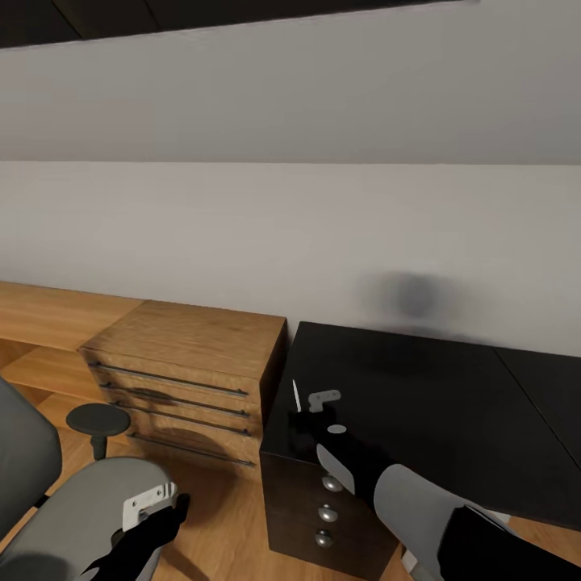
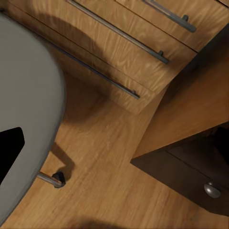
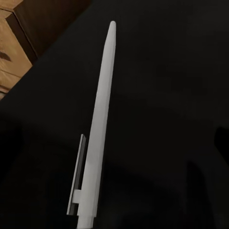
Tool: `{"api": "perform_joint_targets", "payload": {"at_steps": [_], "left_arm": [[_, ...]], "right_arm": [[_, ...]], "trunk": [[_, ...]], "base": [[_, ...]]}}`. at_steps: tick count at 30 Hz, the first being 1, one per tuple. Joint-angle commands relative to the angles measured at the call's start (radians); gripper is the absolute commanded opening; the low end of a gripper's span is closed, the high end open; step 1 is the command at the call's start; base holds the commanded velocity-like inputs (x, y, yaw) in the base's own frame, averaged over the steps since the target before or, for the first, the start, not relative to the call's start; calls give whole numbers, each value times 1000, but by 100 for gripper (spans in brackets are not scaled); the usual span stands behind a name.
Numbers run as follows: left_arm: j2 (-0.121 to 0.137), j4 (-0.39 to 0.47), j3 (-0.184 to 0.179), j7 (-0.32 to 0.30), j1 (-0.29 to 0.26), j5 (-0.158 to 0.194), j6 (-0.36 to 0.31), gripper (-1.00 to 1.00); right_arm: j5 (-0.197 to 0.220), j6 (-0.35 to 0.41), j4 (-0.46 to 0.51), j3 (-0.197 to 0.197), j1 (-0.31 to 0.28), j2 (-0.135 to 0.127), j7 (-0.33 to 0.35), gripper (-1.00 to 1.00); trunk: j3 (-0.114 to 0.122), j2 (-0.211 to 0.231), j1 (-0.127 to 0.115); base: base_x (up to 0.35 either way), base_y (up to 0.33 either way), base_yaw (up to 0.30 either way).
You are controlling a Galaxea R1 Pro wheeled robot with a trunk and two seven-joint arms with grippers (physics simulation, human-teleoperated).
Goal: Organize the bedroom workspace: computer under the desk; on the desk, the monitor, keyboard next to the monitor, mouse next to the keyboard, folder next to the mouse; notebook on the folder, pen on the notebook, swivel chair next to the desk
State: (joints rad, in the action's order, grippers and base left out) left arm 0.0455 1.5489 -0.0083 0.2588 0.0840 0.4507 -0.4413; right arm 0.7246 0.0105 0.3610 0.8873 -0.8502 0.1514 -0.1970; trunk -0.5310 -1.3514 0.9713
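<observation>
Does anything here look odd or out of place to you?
Not the white pen: it lies flat on the black desk's left end by the right end effector.

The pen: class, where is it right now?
In the head view the pen lies by the right gripper, on the desk's near-left corner, beside the wooden drawer chest.

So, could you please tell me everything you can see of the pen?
The pen is a thin white stick, plastic-looking, tapering to a rounded tip, with a flat grey clip along its lower barrel. In the head view it lies flat on the left end of the desk, beside the right tool, which is open and does not hold it.
</observation>
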Motion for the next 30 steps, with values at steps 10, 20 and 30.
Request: {"api": "perform_joint_targets", "payload": {"at_steps": [10,20,30], "left_arm": [[1,2,-1,8,0,11,-2,100],[1,2,0,9,0,11,-2,100],[-1,2,-1,10,0,12,-2,100]], "right_arm": [[7,50,5,7,-1,23,-16,100],[7,106,10,7,-1,23,-27,100],[9,169,11,6,-2,23,-57,100]], "trunk": [[-1,-1,0],[-1,-1,0],[-1,-1,0]], "base": [[0,0,0],[0,0,0],[0,0,0]]}}
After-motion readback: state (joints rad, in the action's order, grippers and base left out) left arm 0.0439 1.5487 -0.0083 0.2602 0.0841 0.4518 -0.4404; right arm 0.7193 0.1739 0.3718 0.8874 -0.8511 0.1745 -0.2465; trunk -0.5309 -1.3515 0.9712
